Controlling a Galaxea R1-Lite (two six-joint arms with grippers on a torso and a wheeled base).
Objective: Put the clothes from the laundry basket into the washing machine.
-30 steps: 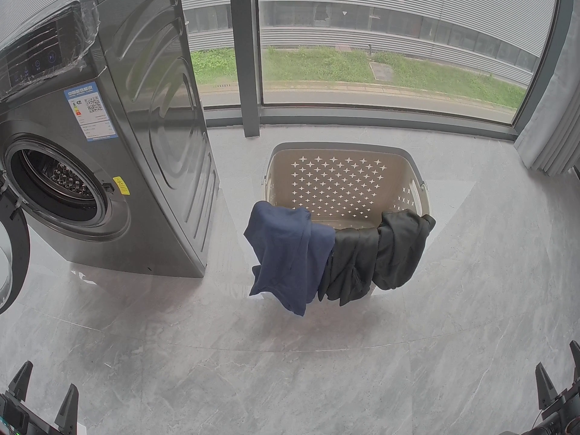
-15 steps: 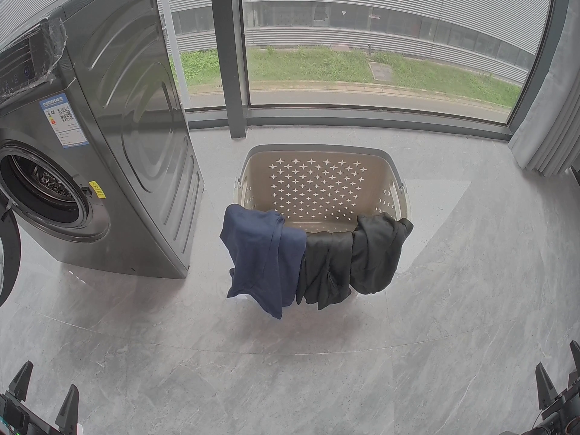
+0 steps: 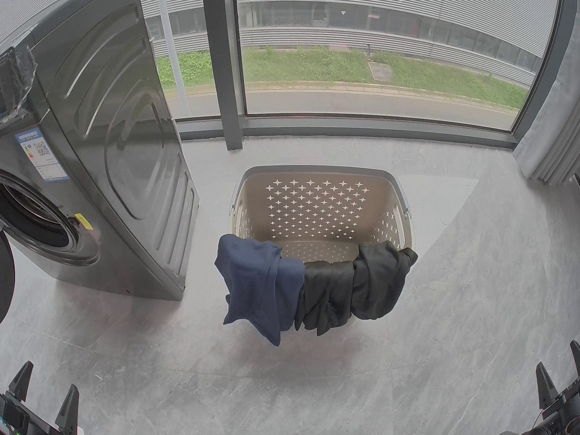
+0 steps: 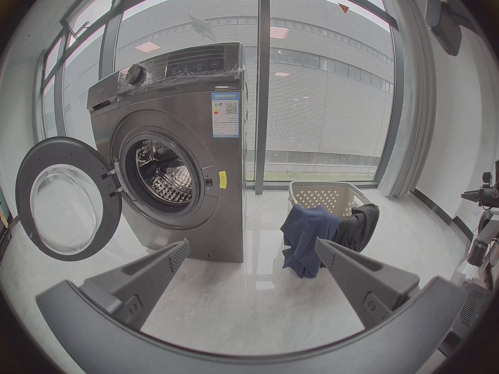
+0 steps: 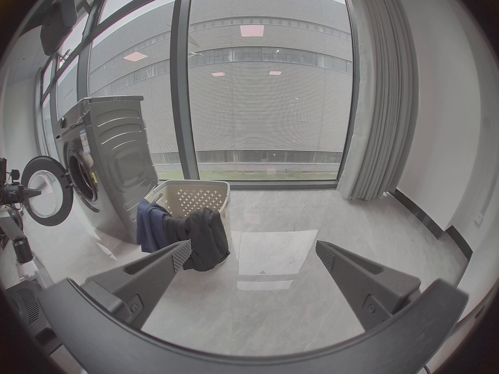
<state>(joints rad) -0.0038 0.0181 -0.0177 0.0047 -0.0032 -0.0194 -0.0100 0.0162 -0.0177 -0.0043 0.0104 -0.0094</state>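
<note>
1. Since a second ago the whole head view has shifted. The laundry basket (image 3: 320,176) now shows lower in the picture and the washing machine (image 3: 121,140) has slid toward the left edge. That is the camera moving, not the things, and the clothes hang as they did.
2. Nearest, the left gripper (image 3: 47,382) and right gripper (image 3: 557,364) sit low on either side, well apart from the basket. Both have their jaws spread wide and hold nothing, likely so they are ready for a first grasp.
3. Bare floor (image 3: 302,382) lies between the grippers and the basket.
4. A blue garment (image 3: 257,285) and a black garment (image 3: 356,285) hang side by side, touching, over the basket's near rim. Draped outward like this, they give loose folds to pinch.
5. The basket stands on the floor just beside the washer's side panel, so the carry should be short.
6. The washer's door (image 4: 67,198) is swung fully open and the drum (image 4: 161,175) looks empty, so no garment is loaded yet.
7. Farthest, a window (image 3: 374,43) runs along the floor's far edge, with a curtain (image 3: 553,134) at the far right corner.
</note>
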